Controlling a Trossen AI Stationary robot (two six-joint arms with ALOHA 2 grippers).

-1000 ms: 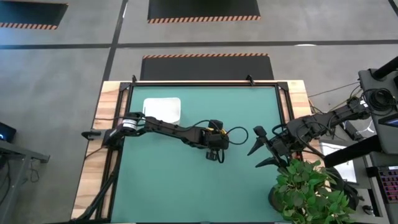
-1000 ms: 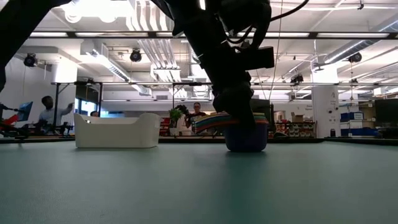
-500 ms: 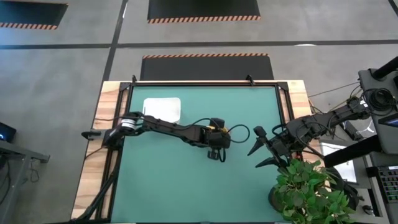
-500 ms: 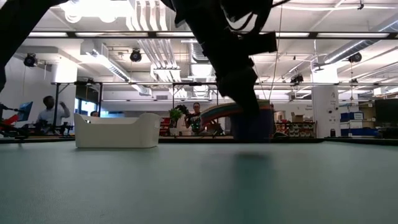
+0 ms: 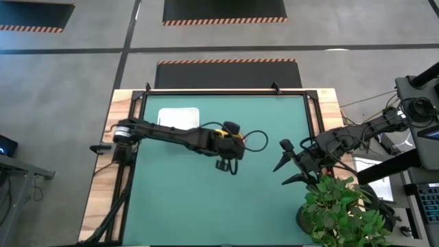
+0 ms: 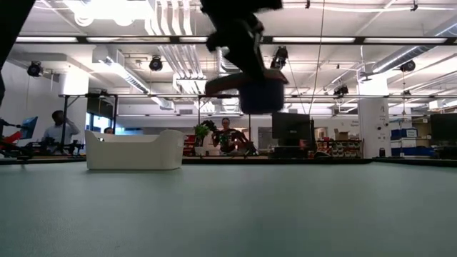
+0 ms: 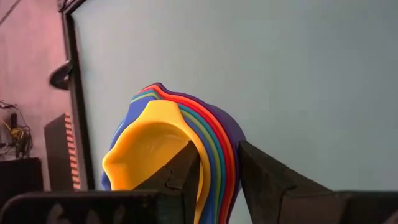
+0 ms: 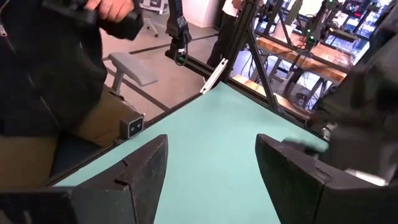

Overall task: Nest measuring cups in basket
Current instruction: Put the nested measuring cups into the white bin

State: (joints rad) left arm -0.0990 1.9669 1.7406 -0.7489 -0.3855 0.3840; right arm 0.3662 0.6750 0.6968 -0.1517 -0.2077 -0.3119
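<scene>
Measuring cups (image 7: 180,149) sit stacked, pinched in my left gripper (image 7: 217,165) above the table. Next I carry them to the white basket (image 5: 179,119) (right gripper (image 5: 288,163) waits, fingers apart).

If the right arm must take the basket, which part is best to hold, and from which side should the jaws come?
Probably the rim of the white basket, taken from above with one finger inside the wall and one outside. It stands upright and open at the top, and its walls look thin, while its body seems too wide to span. The side towards the table's middle looks free. The left gripper holds the nested measuring cups in the air; the right gripper waits open.
</scene>
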